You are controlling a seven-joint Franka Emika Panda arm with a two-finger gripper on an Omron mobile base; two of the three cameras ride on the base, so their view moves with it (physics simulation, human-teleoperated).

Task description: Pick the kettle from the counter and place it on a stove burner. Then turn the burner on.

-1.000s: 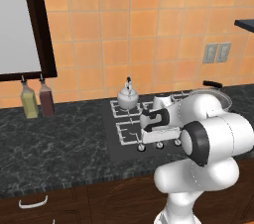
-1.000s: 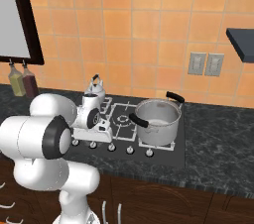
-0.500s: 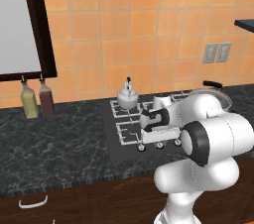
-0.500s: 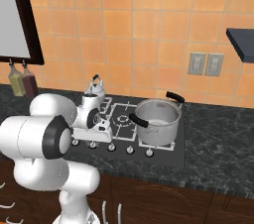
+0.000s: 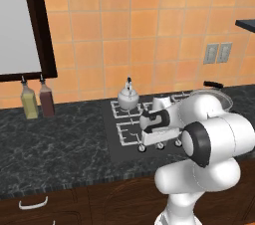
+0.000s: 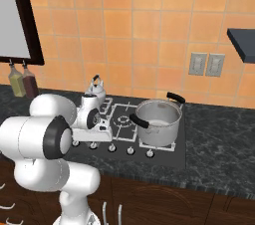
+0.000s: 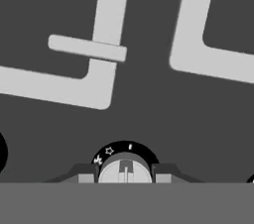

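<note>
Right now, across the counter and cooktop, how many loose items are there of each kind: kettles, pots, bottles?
Kettles: 1, the kettle sitting on the back-left stove burner.
Pots: 1, the steel pot on the cooktop's right side.
Bottles: 2, the yellow bottle and the dark red bottle side by side on the counter.
Total: 4.

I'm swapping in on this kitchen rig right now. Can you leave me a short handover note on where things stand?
Claw: closed on a stove knob at the cooktop's front edge, one finger on each side of it.
Kettle: off the counter, sitting on the back-left stove burner.
Steel pot: on the cooktop's right side, not part of the job.
Done: kettle placed.
Left: turn the gripped knob to light the burner. No flame is visible, and I cannot tell which burner this knob controls.
</note>
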